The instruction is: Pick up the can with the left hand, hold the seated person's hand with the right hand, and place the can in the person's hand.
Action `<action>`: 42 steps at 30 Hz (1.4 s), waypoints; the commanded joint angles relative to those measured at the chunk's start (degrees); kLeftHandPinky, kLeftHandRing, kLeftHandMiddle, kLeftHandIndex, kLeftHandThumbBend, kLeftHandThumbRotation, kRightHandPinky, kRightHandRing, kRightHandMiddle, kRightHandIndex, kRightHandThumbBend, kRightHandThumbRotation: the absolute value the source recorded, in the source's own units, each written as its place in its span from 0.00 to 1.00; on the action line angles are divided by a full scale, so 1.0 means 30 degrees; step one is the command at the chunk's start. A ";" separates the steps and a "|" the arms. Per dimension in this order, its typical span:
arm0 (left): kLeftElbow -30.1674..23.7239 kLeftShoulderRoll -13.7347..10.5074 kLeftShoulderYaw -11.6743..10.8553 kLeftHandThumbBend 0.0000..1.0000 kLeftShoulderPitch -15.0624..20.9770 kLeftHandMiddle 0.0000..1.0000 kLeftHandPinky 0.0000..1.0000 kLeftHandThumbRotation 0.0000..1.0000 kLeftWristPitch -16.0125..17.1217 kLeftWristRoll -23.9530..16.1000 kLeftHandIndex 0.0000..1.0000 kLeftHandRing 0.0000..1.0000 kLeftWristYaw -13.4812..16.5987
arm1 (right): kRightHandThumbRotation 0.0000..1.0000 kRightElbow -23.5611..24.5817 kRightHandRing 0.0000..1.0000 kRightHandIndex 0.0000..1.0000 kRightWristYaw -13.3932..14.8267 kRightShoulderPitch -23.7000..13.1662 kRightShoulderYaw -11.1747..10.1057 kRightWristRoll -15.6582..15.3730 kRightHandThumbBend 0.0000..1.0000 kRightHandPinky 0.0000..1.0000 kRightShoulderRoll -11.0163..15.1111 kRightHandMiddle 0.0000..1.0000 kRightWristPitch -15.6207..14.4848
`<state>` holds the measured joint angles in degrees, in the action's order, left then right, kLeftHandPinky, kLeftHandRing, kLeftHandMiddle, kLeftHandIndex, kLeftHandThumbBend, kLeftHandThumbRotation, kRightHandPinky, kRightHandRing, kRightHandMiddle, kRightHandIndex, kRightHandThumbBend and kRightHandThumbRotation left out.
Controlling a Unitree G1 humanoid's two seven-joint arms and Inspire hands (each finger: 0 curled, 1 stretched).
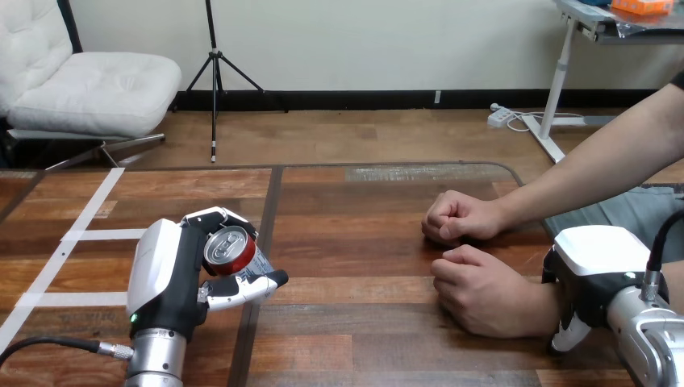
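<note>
Here's left arm, in from bottom edge, silver forearm running straight up view, wrist in line. Left robot hand [169, 270] above surface [363, 322], white back shell facing left, palm turned right. Fingers [211, 218] curled around far side, thumb [246, 286] stretched along near side, can [230, 250] pinned between them, tilted, lid toward camera. Over to right arm: in from bottom right corner, forearm angled up-left. Right robot hand [597, 270] set against person's wrist [539, 305], white back shell up. Grip there hidden, cannot tell.
</note>
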<state>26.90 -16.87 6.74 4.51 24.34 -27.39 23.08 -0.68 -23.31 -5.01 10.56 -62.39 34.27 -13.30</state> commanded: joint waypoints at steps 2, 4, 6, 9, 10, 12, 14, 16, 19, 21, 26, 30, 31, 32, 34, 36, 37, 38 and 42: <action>-0.0976 -0.0092 -0.0510 0.68 0.0805 0.45 0.31 0.00 0.0469 0.0293 0.47 0.37 0.0258 | 0.00 0.0288 0.23 0.54 0.0892 -0.0584 -0.0470 0.0712 0.73 0.10 0.0433 0.36 0.0130; -0.1007 -0.0083 -0.0529 0.68 0.0799 0.45 0.31 0.00 0.0432 0.0324 0.47 0.37 0.0209 | 0.00 0.0366 0.24 0.54 0.0861 -0.0568 -0.0530 0.0872 0.73 0.11 0.0429 0.37 0.0077; -0.1021 -0.0080 -0.0544 0.68 0.0794 0.45 0.31 0.00 0.0433 0.0345 0.47 0.37 0.0172 | 0.00 0.0436 0.24 0.54 0.0841 -0.0550 -0.0589 0.1048 0.73 0.11 0.0423 0.38 0.0035; -0.1070 -0.0068 -0.0578 0.68 0.0775 0.45 0.31 0.00 0.0407 0.0403 0.47 0.37 0.0078 | 0.00 0.0488 0.25 0.54 0.0933 -0.0520 -0.0668 0.1315 0.73 0.11 0.0455 0.38 0.0059; -0.1009 -0.0076 -0.0579 0.68 0.0796 0.45 0.31 0.00 0.0524 0.0384 0.47 0.37 0.0140 | 0.00 0.0493 0.25 0.54 0.0982 -0.0521 -0.0667 0.1340 0.73 0.11 0.0475 0.39 0.0038; -0.0927 -0.0085 -0.0582 0.68 0.0824 0.45 0.31 0.00 0.0675 0.0351 0.47 0.38 0.0224 | 0.00 0.0494 0.26 0.54 0.1042 -0.0526 -0.0637 0.1364 0.73 0.12 0.0516 0.39 -0.0005; -0.0862 -0.0077 -0.0577 0.69 0.0852 0.45 0.31 0.00 0.0725 0.0267 0.47 0.38 0.0339 | 0.00 0.0527 0.26 0.55 0.1057 -0.0536 -0.0605 0.1388 0.72 0.12 0.0567 0.40 -0.0066; -0.0897 -0.0055 -0.0575 0.69 0.0845 0.45 0.31 0.00 0.0608 0.0211 0.47 0.38 0.0349 | 0.00 0.0588 0.27 0.55 0.1081 -0.0529 -0.0585 0.1428 0.72 0.12 0.0605 0.40 -0.0137; -0.0953 -0.0029 -0.0574 0.69 0.0828 0.46 0.31 0.00 0.0484 0.0215 0.47 0.38 0.0268 | 0.00 0.0718 0.28 0.55 0.1142 -0.0487 -0.0617 0.1501 0.71 0.13 0.0604 0.41 -0.0234; -0.0921 -0.0029 -0.0576 0.69 0.0833 0.46 0.31 0.00 0.0567 0.0262 0.47 0.38 0.0225 | 0.00 0.0797 0.28 0.55 0.1188 -0.0451 -0.0657 0.1556 0.72 0.13 0.0584 0.41 -0.0279; -0.0967 -0.0032 -0.0563 0.68 0.0825 0.46 0.32 0.00 0.0469 0.0256 0.48 0.39 0.0116 | 0.00 0.0907 0.27 0.55 0.1234 -0.0425 -0.0765 0.1792 0.73 0.13 0.0569 0.40 -0.0390; -0.0860 -0.0043 -0.0566 0.68 0.0868 0.46 0.32 0.00 0.0720 0.0253 0.48 0.39 0.0215 | 0.00 0.0990 0.27 0.54 0.1241 -0.0430 -0.0828 0.1938 0.74 0.13 0.0591 0.40 -0.0454; -0.0854 -0.0042 -0.0568 0.68 0.0876 0.46 0.32 0.00 0.0732 0.0265 0.48 0.39 0.0211 | 0.00 0.1048 0.28 0.54 0.1195 -0.0438 -0.0847 0.1941 0.74 0.13 0.0604 0.41 -0.0501; -0.0858 -0.0040 -0.0571 0.69 0.0878 0.46 0.32 0.00 0.0720 0.0273 0.48 0.39 0.0199 | 0.00 0.1089 0.29 0.54 0.1162 -0.0444 -0.0853 0.1940 0.74 0.14 0.0615 0.41 -0.0536; -0.0846 -0.0047 -0.0573 0.69 0.0888 0.46 0.32 0.00 0.0734 0.0289 0.48 0.39 0.0180 | 0.00 0.1193 0.29 0.55 0.1121 -0.0440 -0.0898 0.1957 0.74 0.15 0.0627 0.42 -0.0592; -0.0827 -0.0058 -0.0572 0.69 0.0897 0.46 0.32 0.00 0.0766 0.0299 0.48 0.39 0.0170 | 0.00 0.1277 0.30 0.56 0.1111 -0.0426 -0.0939 0.1987 0.74 0.15 0.0636 0.42 -0.0625; -0.0822 -0.0069 -0.0563 0.69 0.0905 0.46 0.32 0.00 0.0780 0.0275 0.48 0.39 0.0183 | 0.00 0.1340 0.30 0.56 0.1096 -0.0429 -0.0963 0.2002 0.74 0.16 0.0653 0.42 -0.0648; -0.0824 -0.0077 -0.0558 0.69 0.0912 0.46 0.32 0.00 0.0784 0.0256 0.48 0.39 0.0192 | 0.00 0.1378 0.30 0.56 0.1085 -0.0436 -0.0969 0.2014 0.74 0.16 0.0671 0.43 -0.0668; -0.0928 -0.0060 -0.0551 0.69 0.0904 0.46 0.32 0.00 0.0681 0.0260 0.48 0.39 0.0120 | 0.00 0.1499 0.32 0.56 0.1162 -0.0453 -0.0989 0.2104 0.74 0.17 0.0749 0.43 -0.0694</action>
<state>26.90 -16.87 5.93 4.50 24.36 -27.33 22.95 1.35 -21.41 -4.56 10.27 -57.25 35.57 -14.32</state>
